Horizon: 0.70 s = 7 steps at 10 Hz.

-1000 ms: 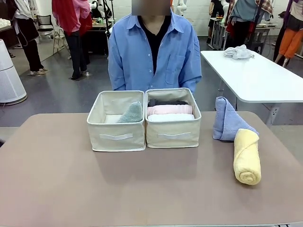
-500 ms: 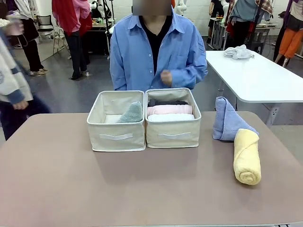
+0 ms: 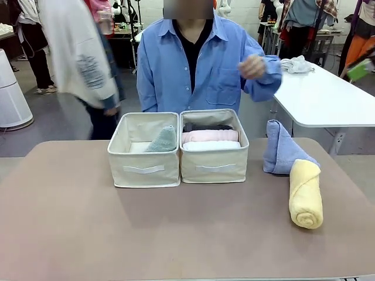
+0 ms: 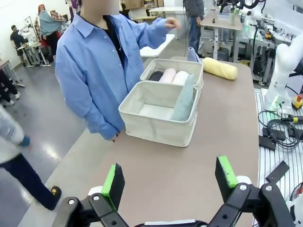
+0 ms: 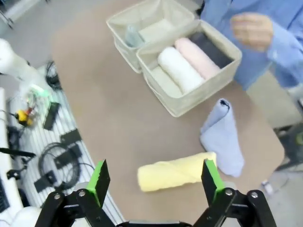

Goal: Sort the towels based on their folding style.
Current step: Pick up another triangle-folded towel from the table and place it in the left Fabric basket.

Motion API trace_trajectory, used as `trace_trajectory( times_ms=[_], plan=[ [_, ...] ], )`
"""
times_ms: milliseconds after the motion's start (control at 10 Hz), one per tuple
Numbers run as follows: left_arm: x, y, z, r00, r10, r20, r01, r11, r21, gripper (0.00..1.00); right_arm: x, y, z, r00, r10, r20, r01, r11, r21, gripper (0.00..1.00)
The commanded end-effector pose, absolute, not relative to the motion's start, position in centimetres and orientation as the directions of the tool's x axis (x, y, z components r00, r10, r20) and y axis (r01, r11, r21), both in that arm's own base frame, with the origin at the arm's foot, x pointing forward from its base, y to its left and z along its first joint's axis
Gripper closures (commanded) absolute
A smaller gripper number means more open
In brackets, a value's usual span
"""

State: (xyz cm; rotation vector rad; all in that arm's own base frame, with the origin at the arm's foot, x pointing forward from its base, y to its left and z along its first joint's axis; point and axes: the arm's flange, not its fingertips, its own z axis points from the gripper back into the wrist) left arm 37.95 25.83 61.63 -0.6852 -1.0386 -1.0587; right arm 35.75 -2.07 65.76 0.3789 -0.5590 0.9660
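two beige fabric bins stand side by side, touching, at the far middle of a brown table (image 3: 88, 222). in the left bin (image 3: 143, 167) a pale green cone (image 3: 163, 140) stands upright against the wall shared with the right bin (image 3: 214, 164); the front wall hides its base. in the right bin three rolls lie side by side: a white roll (image 3: 211, 146) nearest the robot, a pink roll (image 3: 209, 136) behind it, and a dark grey roll (image 3: 208, 126) at the back, of which the front view gives a thin strip.

to the right of the bins, on the bare table, a light blue cone (image 3: 280, 149) stands upright. a yellow roll (image 3: 306, 196) lies flat just in front of it; its far end covers the cone's lower corner and seems to touch it, though that is hard to confirm.

a person in a blue shirt stands behind the bins with one hand (image 3: 253, 66) raised and blurred.

the left gripper (image 4: 170, 177) hangs above the table's left end, jaws spread wide with nothing between them. the right gripper (image 5: 155, 177) hangs above the yellow roll, jaws likewise wide and empty.
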Motion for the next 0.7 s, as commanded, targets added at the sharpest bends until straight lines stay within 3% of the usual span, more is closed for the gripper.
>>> trace_trajectory(
  times_ms=[0, 200, 300, 600],
  plan=[
    [37.8, 25.8, 61.4, 0.108, -0.348, 0.931, 0.926, 0.376, 0.033, 0.0, 37.4, -0.3, 63.4, 0.462, 0.729, 0.505, -0.848, 0.53, 0.011, 0.0],
    [37.8, 25.8, 61.4, 0.108, -0.348, 0.931, 0.926, 0.376, 0.033, 0.0, 37.7, 0.3, 60.6, 0.469, 0.789, 0.397, -0.85, 0.526, -0.041, 0.0],
    [37.8, 25.8, 61.4, 0.108, -0.348, 0.931, 0.926, 0.376, 0.033, 0.0, 35.9, -1.1, 61.3, 0.479, 0.777, 0.409, -0.846, 0.532, -0.02, 0.0],
    [37.8, 25.8, 61.4, 0.108, -0.348, 0.931, 0.926, 0.376, 0.033, 0.0, 22.1, -15.2, 66.5, 0.58, 0.739, 0.343, -0.8, 0.597, 0.068, 0.0]
  ],
)
